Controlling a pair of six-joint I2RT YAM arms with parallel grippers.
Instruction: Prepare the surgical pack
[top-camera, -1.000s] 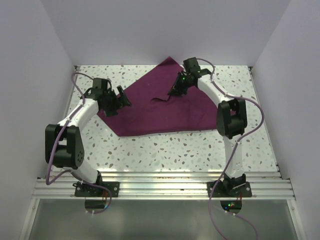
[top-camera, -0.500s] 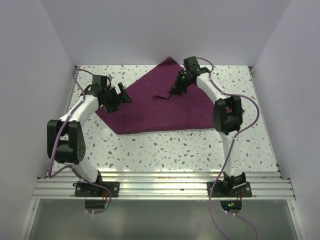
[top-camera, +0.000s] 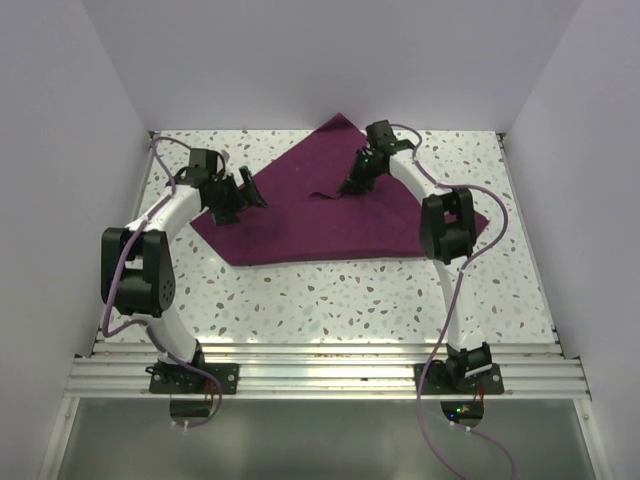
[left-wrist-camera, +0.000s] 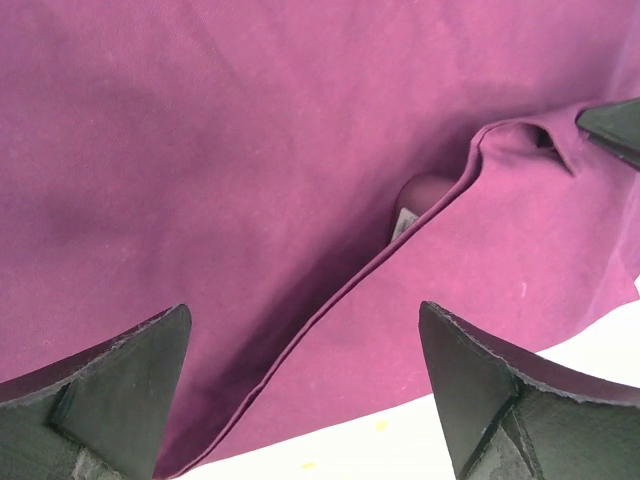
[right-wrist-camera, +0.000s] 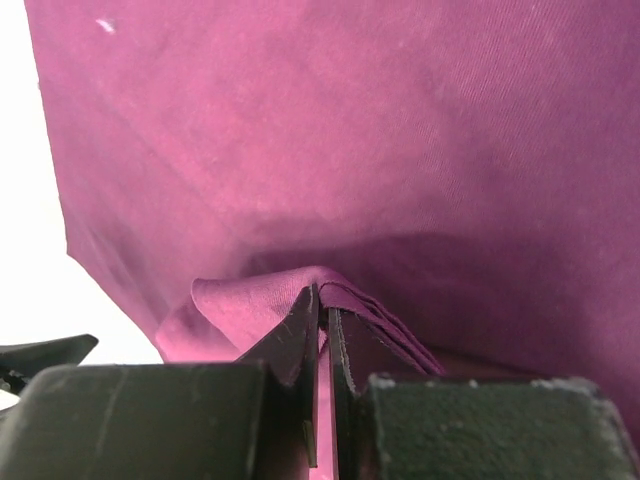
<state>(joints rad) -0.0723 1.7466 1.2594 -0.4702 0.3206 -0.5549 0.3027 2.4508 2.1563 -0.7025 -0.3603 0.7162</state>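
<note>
The surgical pack shows only as its deep purple drape (top-camera: 330, 225), spread flat on the speckled table, one corner pointing to the back wall. My right gripper (top-camera: 350, 187) is shut on a pinched-up fold of that drape (right-wrist-camera: 250, 300) near its middle; in the right wrist view the gripper (right-wrist-camera: 322, 300) has cloth between its closed fingers. My left gripper (top-camera: 243, 192) hangs open over the drape's left edge. In the left wrist view, the gripper (left-wrist-camera: 305, 310) straddles a folded hem (left-wrist-camera: 330, 300), touching nothing. No tray or instruments are in view.
White walls close the table in at the back and on both sides. An aluminium rail (top-camera: 320, 365) runs along the near edge by the arm bases. Bare speckled tabletop (top-camera: 330, 300) lies in front of the drape. Purple cables loop off both arms.
Both arms have reached a little farther toward the back. The right gripper has come down, still shut on its pinched fold. The left gripper has edged up along the drape's left edge, still open.
</note>
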